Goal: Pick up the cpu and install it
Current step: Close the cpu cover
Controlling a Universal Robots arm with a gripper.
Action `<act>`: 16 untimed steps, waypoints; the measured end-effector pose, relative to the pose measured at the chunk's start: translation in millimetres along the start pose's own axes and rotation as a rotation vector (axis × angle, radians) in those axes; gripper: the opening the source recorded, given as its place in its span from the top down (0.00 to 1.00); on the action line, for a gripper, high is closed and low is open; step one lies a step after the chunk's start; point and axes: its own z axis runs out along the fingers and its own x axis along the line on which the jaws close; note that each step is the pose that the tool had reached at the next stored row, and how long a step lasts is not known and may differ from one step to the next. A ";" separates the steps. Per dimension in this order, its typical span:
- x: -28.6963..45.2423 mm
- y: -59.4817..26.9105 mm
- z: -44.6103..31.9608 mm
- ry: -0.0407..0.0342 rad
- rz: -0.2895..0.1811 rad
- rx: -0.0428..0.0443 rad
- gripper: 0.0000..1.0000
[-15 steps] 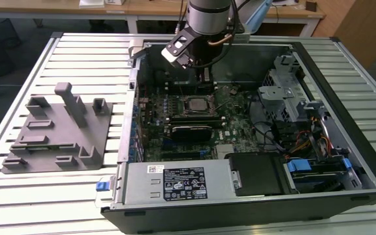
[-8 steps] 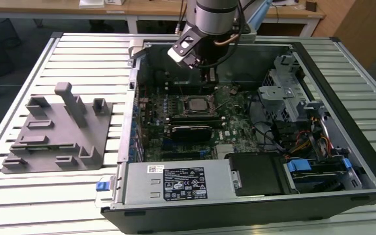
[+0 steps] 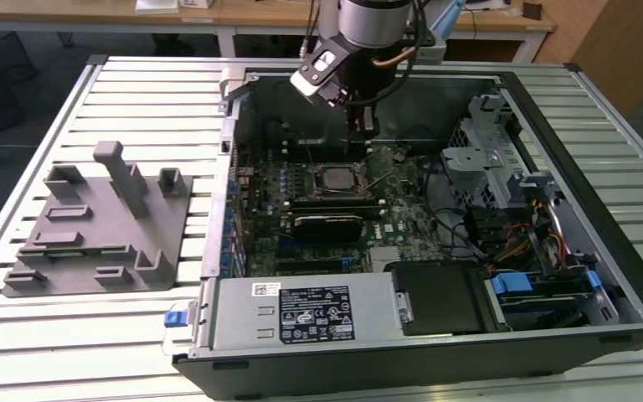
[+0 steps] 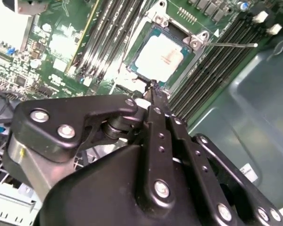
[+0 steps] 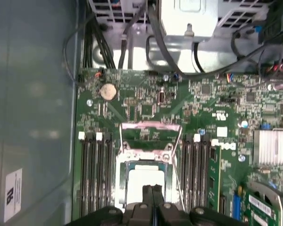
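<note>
currently, the claw (image 5: 152,189) is seen with its fingers pressed together over the motherboard (image 5: 207,108). the cpu (image 5: 142,181) is seated in the socket (image 5: 120,183) just beneath the claw tips, flanked by memory slots (image 5: 94,174).

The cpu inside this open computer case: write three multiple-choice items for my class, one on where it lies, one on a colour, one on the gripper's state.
1. The cpu lies: A on the table beside the case; B in the socket on the motherboard; C on the power supply.
2. The motherboard is: A blue; B red; C green.
3. The gripper is: A shut, holding nothing; B wide open; C clamped on a cable.
Answers: 1 B, its silver top sits framed by the socket; 2 C, the board looks green in both wrist views; 3 A, the fingertips meet with nothing between them.
</note>
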 end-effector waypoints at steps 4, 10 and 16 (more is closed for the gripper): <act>-0.4 11.6 0.1 0.0000 0.000 0.0007 0.89; -0.8 27.3 0.4 0.0000 0.000 0.0009 0.89; -1.0 39.1 0.9 -0.0001 0.000 0.0009 0.89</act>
